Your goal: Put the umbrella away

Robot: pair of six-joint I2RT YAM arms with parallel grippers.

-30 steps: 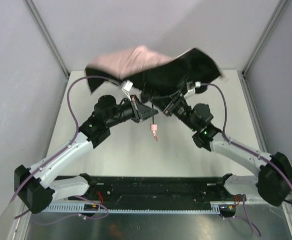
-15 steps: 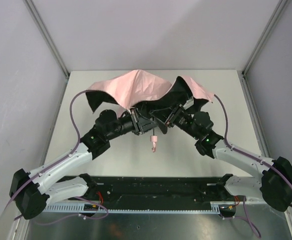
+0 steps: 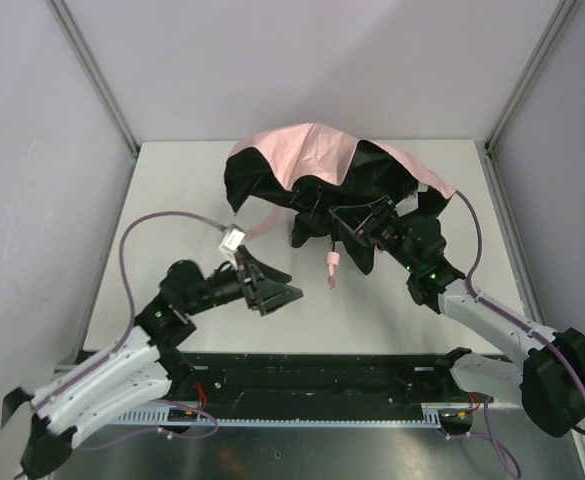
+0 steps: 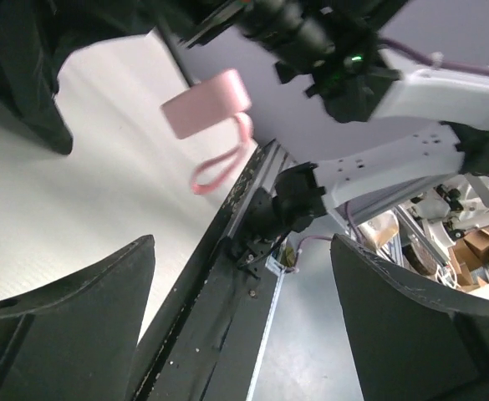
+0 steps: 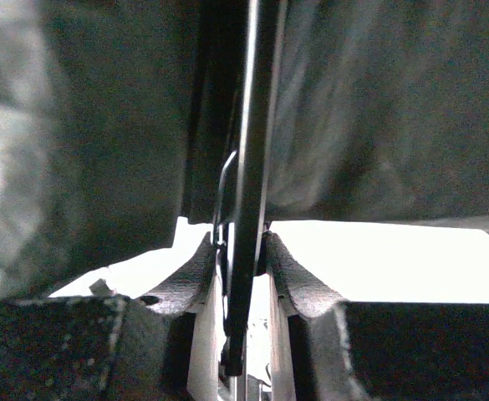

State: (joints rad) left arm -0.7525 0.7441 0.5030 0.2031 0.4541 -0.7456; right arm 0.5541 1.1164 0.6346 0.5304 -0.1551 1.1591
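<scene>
The umbrella (image 3: 307,150) hangs half-open over the far middle of the table (image 3: 162,190). My right claw (image 5: 244,255) is clenched on its thin shaft (image 5: 250,125), and the left claw (image 3: 272,285) gapes empty nearer me. It looks light, with floppy cloth and bendable ribs, so I'd grip the shaft or the pink handle (image 3: 332,268), never the fabric.

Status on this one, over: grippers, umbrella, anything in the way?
Left gripper open, clear of the umbrella. Right gripper shut on its shaft; canopy spread, not yet folded. Nothing seen in the way.
</scene>
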